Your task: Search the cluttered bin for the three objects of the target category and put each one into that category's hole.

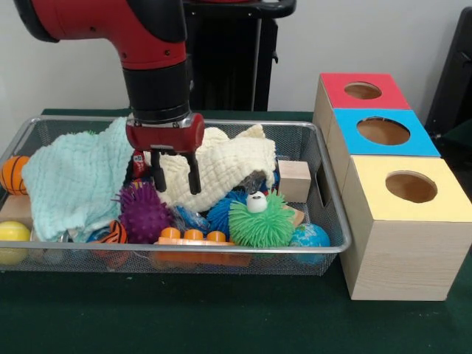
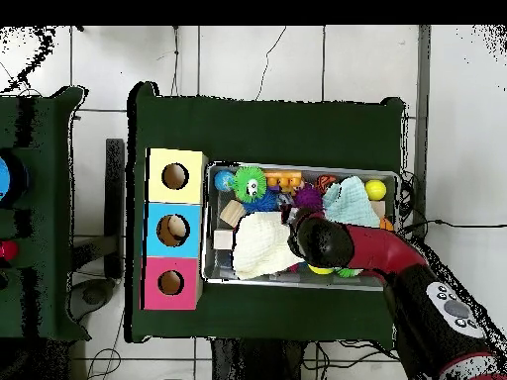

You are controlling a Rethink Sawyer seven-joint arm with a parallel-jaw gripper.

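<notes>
The gripper [image 1: 176,177], jaws spread and empty, hangs over the bin [image 1: 324,193] above the cream cloth [image 1: 228,168], with the blue-topped hole [image 1: 383,130] well off to its left.

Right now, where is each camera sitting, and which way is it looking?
Front view: sits across the table, facing the robot; it sees the bin and three boxes, with the red arm and open gripper hanging over the cream cloth.
Overhead view: sits above, looking straight down; the arm reaches up from the bottom right.
Both show the bin, the green spiky ball and the blue box's hole.
</notes>
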